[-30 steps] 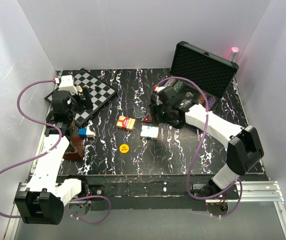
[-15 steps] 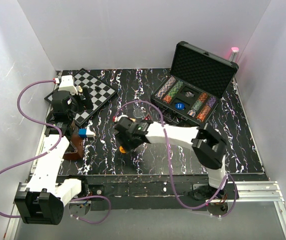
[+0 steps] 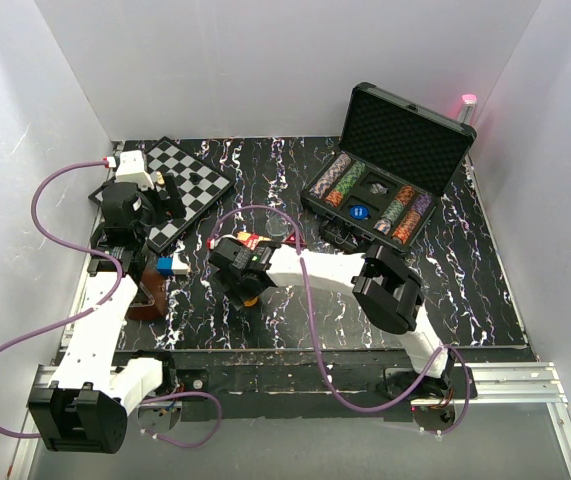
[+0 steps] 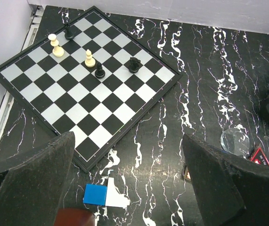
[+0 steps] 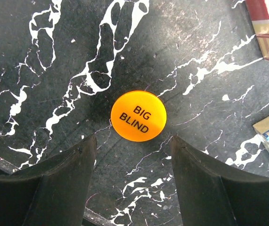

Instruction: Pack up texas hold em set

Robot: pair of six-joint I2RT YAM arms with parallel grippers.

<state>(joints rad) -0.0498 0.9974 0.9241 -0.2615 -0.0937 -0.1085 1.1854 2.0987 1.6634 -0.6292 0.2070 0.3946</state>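
Swung away from the briefcase (image 3: pixel 411 136), the right gripper (image 5: pixel 132 141) now hovers over the yellow disc (image 5: pixel 138 116) marked BIG BLIND. The disc lies flat on the marble table (image 5: pixel 54 70), between the spread fingers, untouched. A red card box (image 5: pixel 264 27) lies just beyond. Far left, the left gripper (image 4: pixel 127 141) gapes wide above the chessboard (image 4: pixel 85 80).

Red card box (image 5: pixel 266 23) cut off, top-R corner.
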